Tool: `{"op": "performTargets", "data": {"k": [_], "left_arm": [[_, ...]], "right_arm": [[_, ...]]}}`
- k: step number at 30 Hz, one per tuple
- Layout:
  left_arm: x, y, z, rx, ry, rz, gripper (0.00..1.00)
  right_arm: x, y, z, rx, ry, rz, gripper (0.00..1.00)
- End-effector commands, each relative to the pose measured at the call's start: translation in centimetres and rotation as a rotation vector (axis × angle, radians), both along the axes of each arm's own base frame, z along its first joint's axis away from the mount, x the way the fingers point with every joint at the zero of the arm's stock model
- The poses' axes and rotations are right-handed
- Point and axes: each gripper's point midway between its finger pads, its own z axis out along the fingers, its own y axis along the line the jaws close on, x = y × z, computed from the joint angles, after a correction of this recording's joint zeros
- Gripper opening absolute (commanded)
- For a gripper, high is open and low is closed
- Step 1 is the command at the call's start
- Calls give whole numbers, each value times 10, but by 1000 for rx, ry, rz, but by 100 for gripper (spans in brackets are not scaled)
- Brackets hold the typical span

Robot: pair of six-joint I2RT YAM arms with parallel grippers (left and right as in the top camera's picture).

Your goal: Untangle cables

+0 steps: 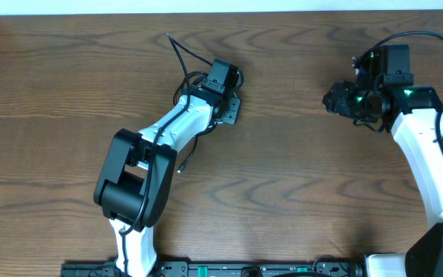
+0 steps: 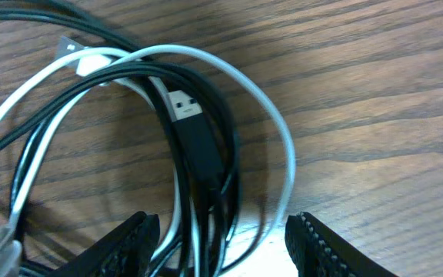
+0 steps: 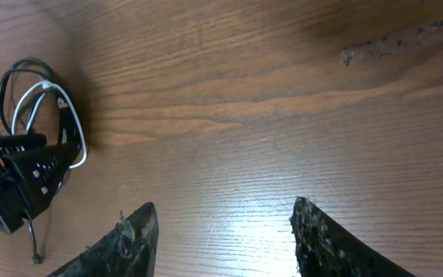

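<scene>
The white cable (image 2: 279,138) and the black cable (image 2: 198,146) lie coiled together on the wooden table. The black cable's USB plug (image 2: 183,106) lies inside the white loop. My left gripper (image 2: 221,227) is open, low over the coil, with several black and white strands between its fingers. In the overhead view it (image 1: 220,92) sits at the coil's right edge, and a black cable end (image 1: 177,48) trails toward the table's front. My right gripper (image 3: 221,223) is open and empty above bare wood, far right of the coil (image 3: 44,115); it also shows in the overhead view (image 1: 335,100).
The wooden table (image 1: 298,177) carries nothing else. A thin black strand (image 1: 183,160) runs beside the left arm. The table's back edge meets a white wall (image 1: 229,6). The right arm's thick black wire (image 1: 429,38) arcs above its wrist.
</scene>
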Motion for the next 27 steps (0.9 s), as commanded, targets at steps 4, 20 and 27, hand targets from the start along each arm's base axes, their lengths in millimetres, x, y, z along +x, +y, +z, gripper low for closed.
{"op": "performTargets", "data": {"k": [4, 20, 27], "left_arm": [[-2, 11, -29, 71, 43, 6, 55], [-9, -34, 136, -372, -90, 4, 7], [-28, -31, 216, -573, -156, -11, 8]], "right_arm": [[2, 2, 4, -15, -15, 26, 52], [8, 26, 16, 105, -65, 102, 53], [11, 72, 54, 343, -201, 321, 58]]}}
